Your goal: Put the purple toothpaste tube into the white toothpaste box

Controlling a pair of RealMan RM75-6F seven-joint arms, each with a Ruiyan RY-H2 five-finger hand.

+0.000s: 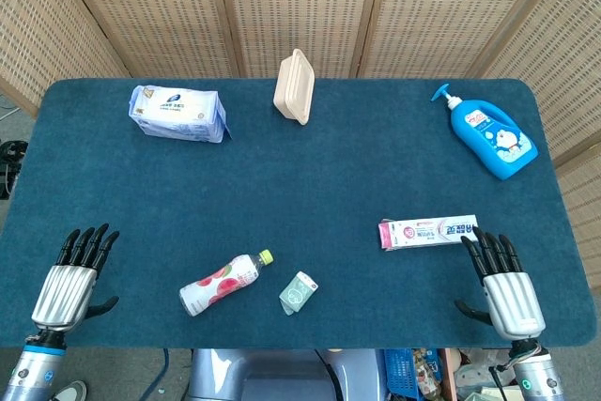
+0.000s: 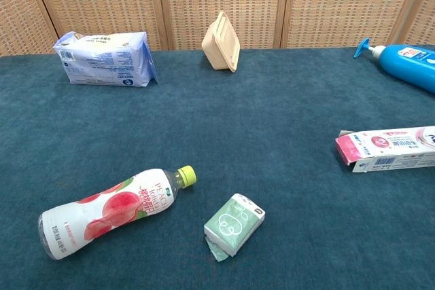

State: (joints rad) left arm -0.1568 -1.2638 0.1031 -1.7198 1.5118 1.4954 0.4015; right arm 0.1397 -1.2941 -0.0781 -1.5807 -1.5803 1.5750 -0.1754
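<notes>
Right robot hand (image 1: 511, 286) at near table (image 1: 376, 176) edge, fingers spread, holding nothing; fingertips just beside the white toothpaste box (image 1: 428, 232), not clearly touching. Left robot hand (image 1: 70, 279) well away from the box, at the opposite near corner, likewise released w/ fingers apart. Box lies flat, white w/ pink end and pink/blue print; lettering too small to read. Purple tube not seen. Away from box toward the left hand: small green pack (image 1: 299, 292), then peach-print drink bottle (image 1: 223, 283), yellow cap. Beyond box at far edge: blue pump bottle (image 1: 488, 133), beige tray (image 1: 293, 87) on edge, blue-white wipes pack (image 1: 177, 114).
</notes>
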